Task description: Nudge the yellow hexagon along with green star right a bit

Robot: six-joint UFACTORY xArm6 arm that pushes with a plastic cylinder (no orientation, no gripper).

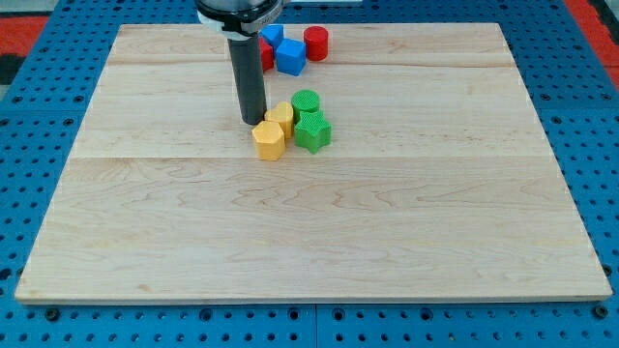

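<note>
My tip [253, 122] is resting at ten o'clock of the yellow hexagon [269, 139], touching distance from it, on the pale wooden counter [387, 222]; the green star [311, 131] is sitting at its three o'clock. The tool is a bare rod holding nothing.

Straight dark grey rod [248, 82], black-and-white mount above.

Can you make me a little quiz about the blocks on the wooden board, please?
1. True or false: my tip is on the view's right of the yellow hexagon.
2. Which block sits just to the view's right of the yellow hexagon? A) red cylinder B) green star C) blue block
3. Fill in: the red and blue blocks are grouped near the view's ____ edge of the board.

Key:
1. False; my tip stands just up and to the view's left of it.
2. B
3. top
</note>
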